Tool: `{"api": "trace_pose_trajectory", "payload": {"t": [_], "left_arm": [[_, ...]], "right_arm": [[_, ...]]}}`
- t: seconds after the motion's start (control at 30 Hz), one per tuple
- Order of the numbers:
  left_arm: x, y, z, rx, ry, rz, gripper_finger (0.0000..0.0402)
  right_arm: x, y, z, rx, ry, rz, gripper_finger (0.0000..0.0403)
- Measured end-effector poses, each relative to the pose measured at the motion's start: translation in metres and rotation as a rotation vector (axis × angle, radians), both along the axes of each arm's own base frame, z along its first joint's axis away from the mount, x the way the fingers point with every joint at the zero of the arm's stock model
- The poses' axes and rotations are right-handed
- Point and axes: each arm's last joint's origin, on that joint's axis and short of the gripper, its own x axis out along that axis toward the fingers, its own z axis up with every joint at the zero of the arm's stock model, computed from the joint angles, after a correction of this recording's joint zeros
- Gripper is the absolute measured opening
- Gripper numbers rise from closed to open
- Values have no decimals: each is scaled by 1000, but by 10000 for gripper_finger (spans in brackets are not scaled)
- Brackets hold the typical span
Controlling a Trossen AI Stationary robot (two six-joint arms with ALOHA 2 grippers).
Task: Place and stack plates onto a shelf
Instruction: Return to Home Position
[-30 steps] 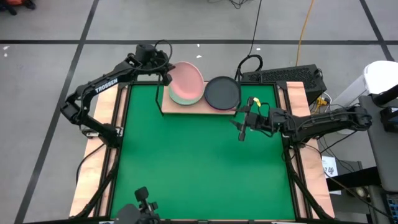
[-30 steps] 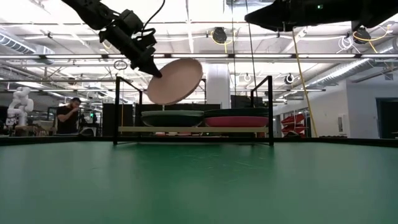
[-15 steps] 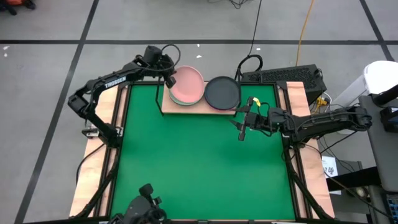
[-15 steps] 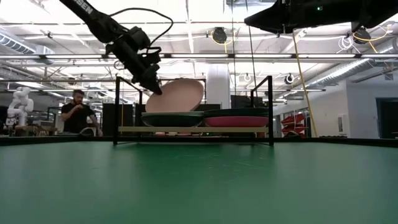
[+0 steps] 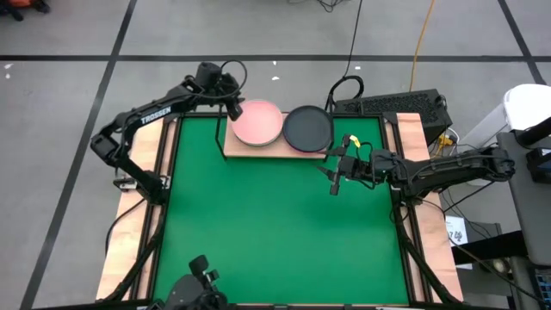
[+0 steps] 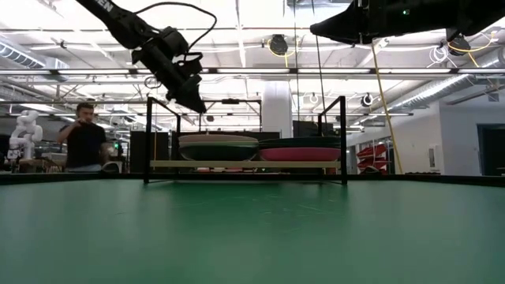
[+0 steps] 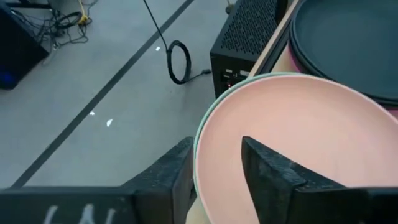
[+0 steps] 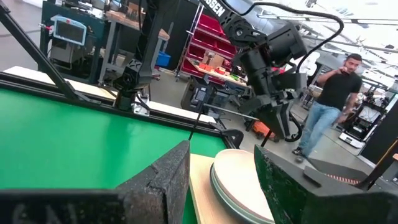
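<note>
Looking down on the desk (image 5: pixel 125 245), you see the left hand (image 5: pixel 233 103) in the upper part of the frame, a little left of centre. It is above the left end of the shelf (image 5: pixel 277 150), with fingers apart and holding nothing. The pale pink plate (image 5: pixel 256 122) lies flat on top of the left stack, just beside the dark plate (image 5: pixel 307 127) that tops the right stack. Your right hand (image 5: pixel 334 181) waits right of centre over the green mat (image 5: pixel 275 232), fingers apart and empty.

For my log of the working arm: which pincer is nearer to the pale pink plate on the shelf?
Left. The left pincer hangs just above the rim of the pink plate. The right pincer is over the green mat, past the black plate, clearly farther.
</note>
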Motion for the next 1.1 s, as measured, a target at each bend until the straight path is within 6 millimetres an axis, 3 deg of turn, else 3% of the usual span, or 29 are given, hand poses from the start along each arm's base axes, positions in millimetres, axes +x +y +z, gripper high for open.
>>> {"api": "trace_pose_trajectory", "payload": {"t": [0.13, 0.27, 0.43, 0.6, 0.77, 0.97, 1.1], "left_arm": [[-5, -6, 14, 33, -31, 2, 152], [-15, -20, 45, 105, -131, -2, 153], [-32, -47, 91, 219, -311, -96, 153], [-45, -76, 116, 300, -383, -162, 125], [-56, -100, 112, 355, -444, -195, 69], [-72, -124, 85, 358, -541, -198, 15], [-84, -136, 70, 350, -599, -187, 6]], "right_arm": [[0, 0, 0, 1, 0, 0, 160], [0, -1, 0, 42, -9, -3, 160], [0, -8, -2, 96, -7, -35, 160], [-5, -19, -5, 142, 29, -89, 160], [-17, -28, 1, 159, 26, -139, 160], [-36, -30, 9, 158, 27, -170, 160], [-49, -28, 14, 150, 20, -172, 160]]}}
